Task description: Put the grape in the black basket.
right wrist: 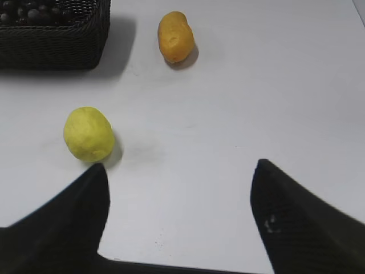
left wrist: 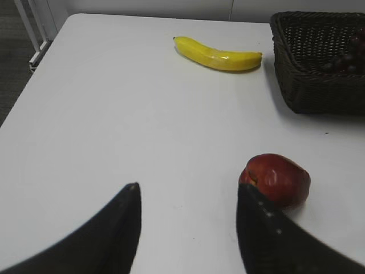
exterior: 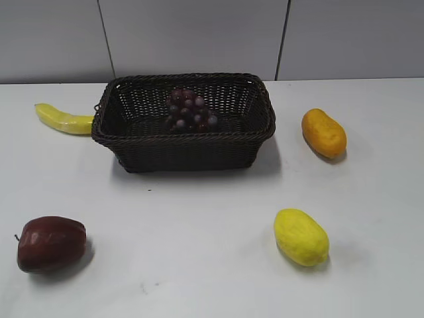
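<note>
The grape (exterior: 189,109), a bunch of small dark red and purple grapes, lies inside the black basket (exterior: 185,149) at the back middle of the table. The bunch shows at the basket's edge in the left wrist view (left wrist: 345,57) and in the right wrist view (right wrist: 31,12). The basket also shows in the left wrist view (left wrist: 319,85) and in the right wrist view (right wrist: 54,45). My left gripper (left wrist: 188,191) is open and empty above the table near the apple. My right gripper (right wrist: 179,168) is open and empty. Neither arm appears in the exterior view.
A dark red apple (exterior: 51,243) lies front left, also in the left wrist view (left wrist: 278,178). A banana (exterior: 63,119) lies left of the basket. A yellow fruit (exterior: 301,236) is front right and an orange one (exterior: 323,132) back right.
</note>
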